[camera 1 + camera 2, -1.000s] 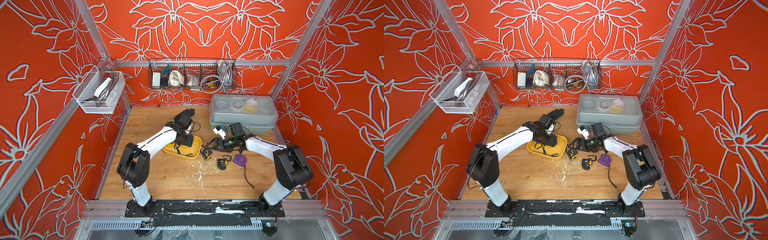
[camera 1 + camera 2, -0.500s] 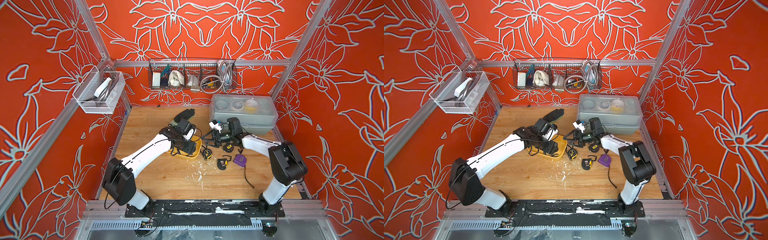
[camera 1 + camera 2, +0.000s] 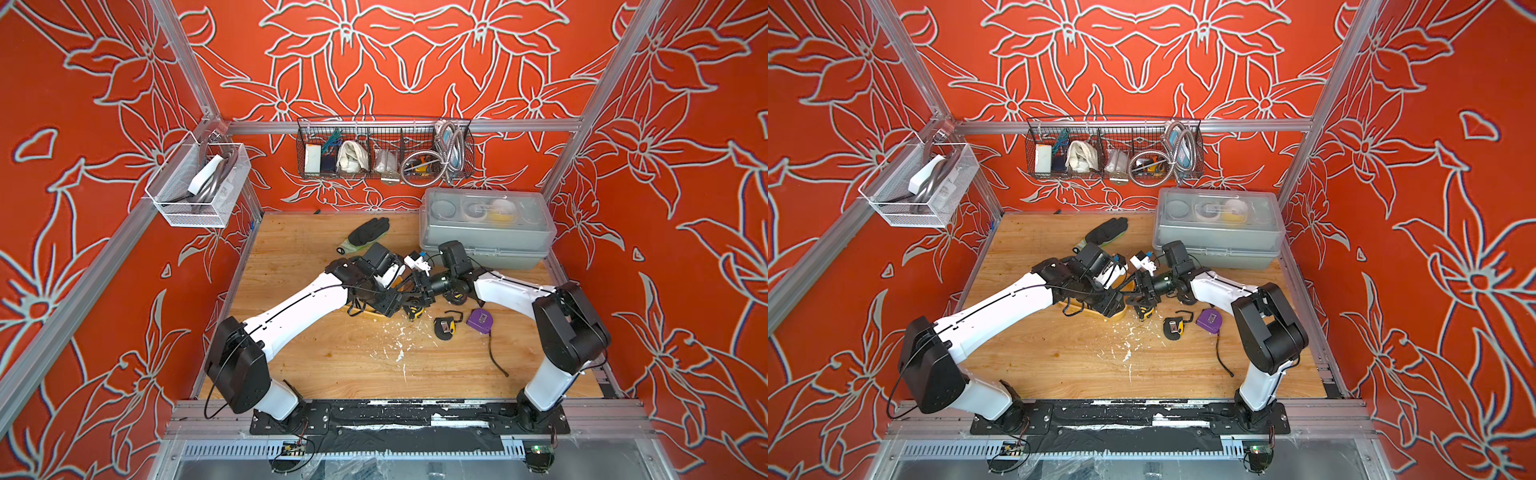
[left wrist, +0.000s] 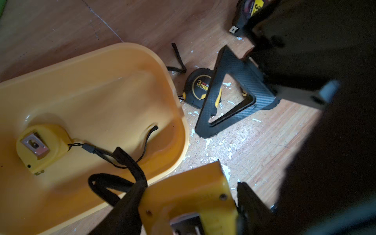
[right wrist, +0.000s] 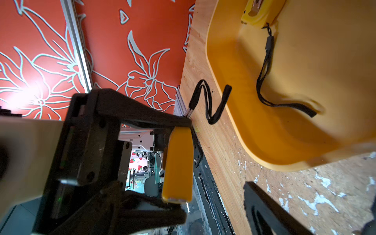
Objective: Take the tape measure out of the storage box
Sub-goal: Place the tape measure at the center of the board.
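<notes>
The yellow storage box (image 4: 101, 91) lies on the wooden table, mostly hidden under my left arm in both top views, with its rim (image 3: 1120, 314) showing. My left gripper (image 4: 192, 184) is shut on a yellow tape measure (image 5: 179, 162), held in the air just beside the box's near right corner with its black strap trailing over the rim. A second yellow tape measure (image 4: 40, 144) lies inside the box. My right gripper (image 3: 417, 291) is open right next to the left one. Only one of its black triangular fingers (image 4: 234, 91) shows, and nothing is in it.
A black-and-yellow tape measure (image 4: 198, 87) lies on the table by the box's right side. A black one (image 3: 444, 326) and a purple one (image 3: 480, 320) lie further right. The grey toolbox (image 3: 486, 228) stands at the back right, a black glove (image 3: 368, 230) behind the arms. White flecks litter the wood.
My left gripper has come up out of the box with the yellow tape measure and moved right, past the rim. The right gripper has swung left and now sits close beside it.
</notes>
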